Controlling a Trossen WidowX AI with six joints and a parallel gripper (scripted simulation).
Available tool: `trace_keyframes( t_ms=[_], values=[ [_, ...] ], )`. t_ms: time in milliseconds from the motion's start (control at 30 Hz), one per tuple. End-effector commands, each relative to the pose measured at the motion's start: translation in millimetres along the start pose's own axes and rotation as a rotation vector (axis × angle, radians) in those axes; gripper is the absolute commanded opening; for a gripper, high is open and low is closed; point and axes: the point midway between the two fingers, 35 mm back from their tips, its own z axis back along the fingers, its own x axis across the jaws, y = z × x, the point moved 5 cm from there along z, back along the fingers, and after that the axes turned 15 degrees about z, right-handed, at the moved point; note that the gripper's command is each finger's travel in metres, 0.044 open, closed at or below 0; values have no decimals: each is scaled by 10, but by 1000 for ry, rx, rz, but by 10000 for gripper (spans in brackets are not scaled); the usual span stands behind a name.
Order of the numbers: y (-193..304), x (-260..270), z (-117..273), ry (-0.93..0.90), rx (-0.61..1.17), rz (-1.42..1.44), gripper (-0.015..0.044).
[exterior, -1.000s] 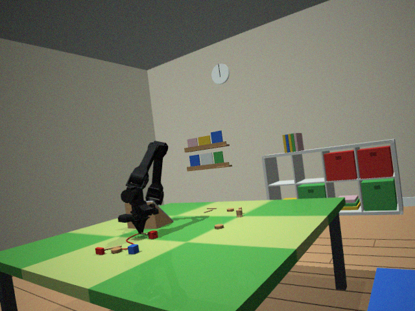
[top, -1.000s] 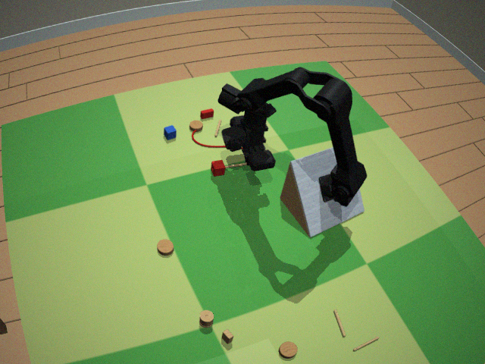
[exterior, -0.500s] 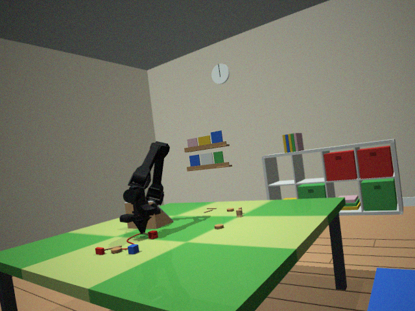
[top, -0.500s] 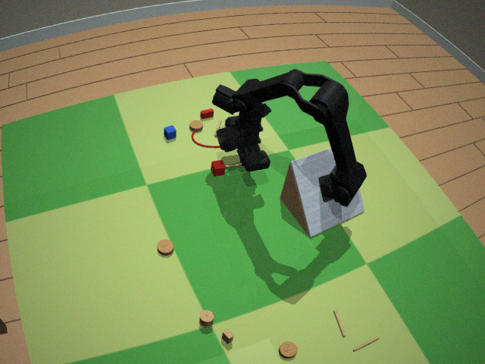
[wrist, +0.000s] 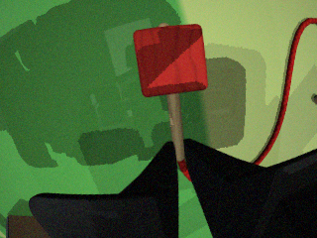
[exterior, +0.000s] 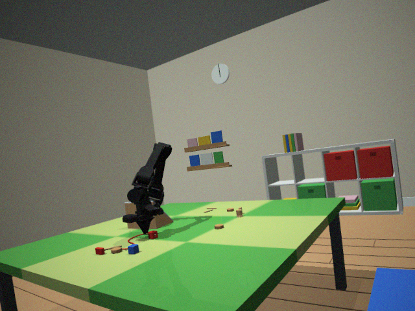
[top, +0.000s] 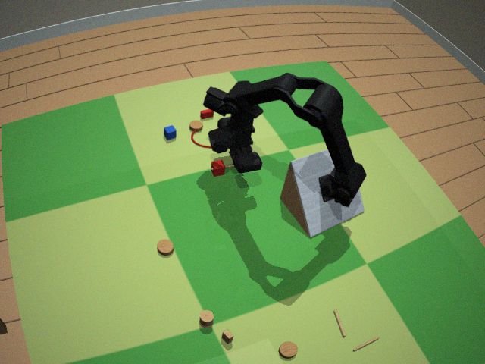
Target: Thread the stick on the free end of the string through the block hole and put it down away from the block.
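Red block (top: 217, 167) (exterior: 153, 234) (wrist: 171, 60) just beyond tool (top: 235, 166) (exterior: 145, 232) (wrist: 178, 147), pale stick (top: 229, 166) (wrist: 175, 124) between, gripped near string.

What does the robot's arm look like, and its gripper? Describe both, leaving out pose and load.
The arm is black all over, with chunky, boxy joints and slimmer links. The gripper is black too, its two fingers tapering to narrow tips. No cables or markings can be made out on either.

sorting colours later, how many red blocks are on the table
2. One has the stick through it; the other lies near the round button. The arm could hide another.
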Motion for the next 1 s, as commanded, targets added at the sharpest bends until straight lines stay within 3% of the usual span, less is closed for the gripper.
trace_keyframes(
  t_ms=[0, 433, 600, 733, 900, 967],
  values=[
    [-71, -23, -14, -4, -1, -3, 0],
    [-229, -63, -11, -5, -1, -2, 0],
    [-193, -49, 3, 1, -1, 2, 120],
    [-195, -52, 28, 1, -1, 2, 120],
    [-180, -65, 703, 3, 0, 0, 120],
    [-169, -55, 809, 3, 0, 0, 120]
  ],
)
